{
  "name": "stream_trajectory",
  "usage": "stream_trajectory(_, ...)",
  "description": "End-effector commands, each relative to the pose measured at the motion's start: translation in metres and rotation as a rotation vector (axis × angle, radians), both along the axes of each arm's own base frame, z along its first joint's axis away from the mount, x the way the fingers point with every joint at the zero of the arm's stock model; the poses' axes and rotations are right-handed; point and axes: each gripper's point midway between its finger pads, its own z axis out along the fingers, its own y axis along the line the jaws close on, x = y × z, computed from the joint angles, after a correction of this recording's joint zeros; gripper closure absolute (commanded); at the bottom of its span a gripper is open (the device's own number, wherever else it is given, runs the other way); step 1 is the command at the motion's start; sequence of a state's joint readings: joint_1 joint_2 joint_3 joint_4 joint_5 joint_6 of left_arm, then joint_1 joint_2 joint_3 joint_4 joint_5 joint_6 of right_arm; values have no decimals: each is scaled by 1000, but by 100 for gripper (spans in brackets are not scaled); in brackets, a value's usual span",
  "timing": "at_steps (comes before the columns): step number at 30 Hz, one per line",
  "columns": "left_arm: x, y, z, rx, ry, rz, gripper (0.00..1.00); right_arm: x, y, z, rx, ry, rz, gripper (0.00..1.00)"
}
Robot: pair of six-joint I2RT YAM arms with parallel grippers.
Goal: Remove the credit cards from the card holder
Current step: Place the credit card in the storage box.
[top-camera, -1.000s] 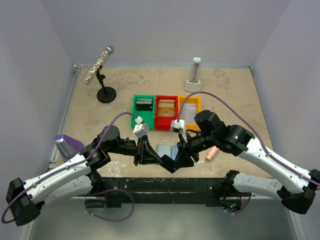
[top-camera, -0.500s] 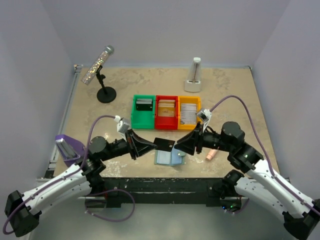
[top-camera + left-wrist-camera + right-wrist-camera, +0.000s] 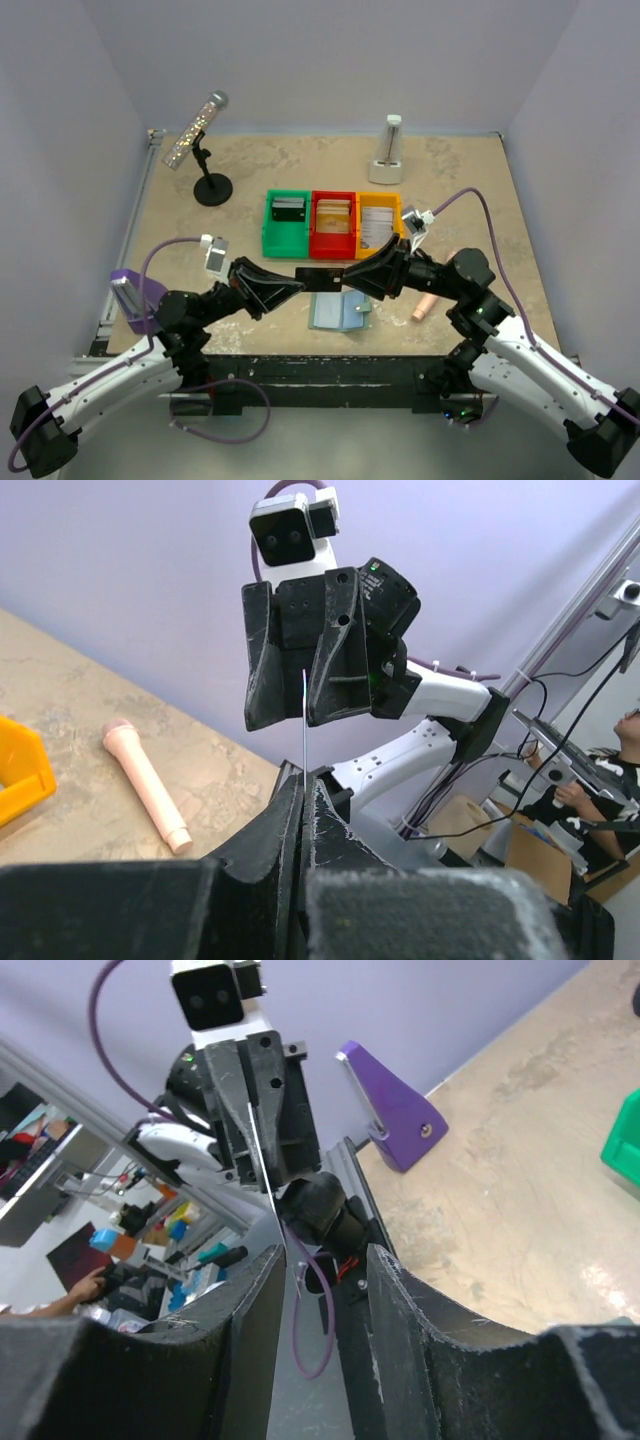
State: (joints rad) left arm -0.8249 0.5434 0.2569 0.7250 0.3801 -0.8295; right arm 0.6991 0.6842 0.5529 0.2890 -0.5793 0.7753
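Now the dark credit card is out and up in the air, where a second ago both my grippers were a little lower, above the card holder. The holder lies open on the counter just below, and neither gripper touches it any more.

My left gripper is clamped tight on one end of the card, which runs edge-on straight out from between its fingers. My right gripper has swung round to face it from the other side. Its jaws stand partly apart with the far end of the card in the gap, close against one finger. It brackets the card rather than pinching it.

So this card has left its pocket, and I judge the step in hand to be a pass from left to right, or a re-grip in mid-air. The green bin just beyond already holds dark cards, so that looks like where this one goes. Whether more cards sit in the holder's pockets I cannot tell from up here
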Motion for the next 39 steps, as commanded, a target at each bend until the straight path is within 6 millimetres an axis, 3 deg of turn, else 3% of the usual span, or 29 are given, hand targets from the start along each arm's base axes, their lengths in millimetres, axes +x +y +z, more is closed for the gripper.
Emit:
stream_trajectory(1, 0, 10, 13, -84, -21, 28, 100, -11, 0, 22, 72, -59, 62, 58)
stream_trajectory(11, 0, 14, 17, -167, 14, -18, 100, -21, 11, 24, 73, -39, 181, 61)
stream_trajectory(18, 1, 11, 12, -164, 36, -38, 100, -19, 11, 20, 62, -30, 171, 64)
stream_trajectory(27, 0, 8, 6, -172, 48, -61, 100, -17, 14, 30, 91, -36, 174, 71)
stream_trajectory(33, 1, 8, 4, -170, 57, -58, 100, -17, 15, 30, 92, -35, 191, 80)
stream_trajectory(39, 1, 3, 1, -132, 48, -70, 100, -20, 14, 26, 81, -38, 197, 100)
